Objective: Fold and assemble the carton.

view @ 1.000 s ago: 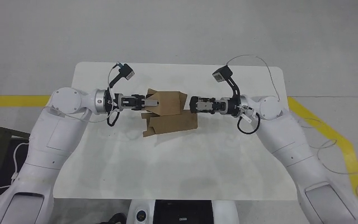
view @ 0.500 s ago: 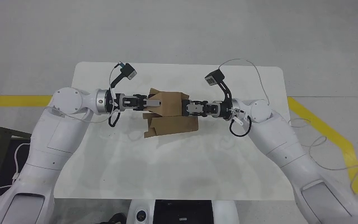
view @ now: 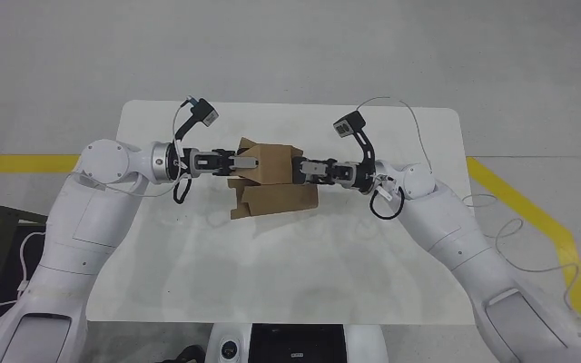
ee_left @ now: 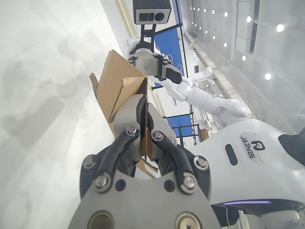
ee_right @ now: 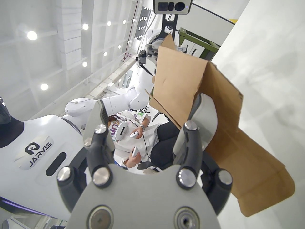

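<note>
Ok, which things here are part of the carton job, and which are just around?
Job: brown cardboard carton; left gripper, shut on one carton flap; right gripper, open at the opposite end.
Just around: white table under it; yellow floor line; green metal frame beyond the table.

Carton [view: 272,181] is matt brown corrugated cardboard, rough at its cut edges; table [view: 363,263] beneath is smooth, white, faintly glossy.

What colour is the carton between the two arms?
The carton is plain brown cardboard, clearest in the right wrist view.
</note>
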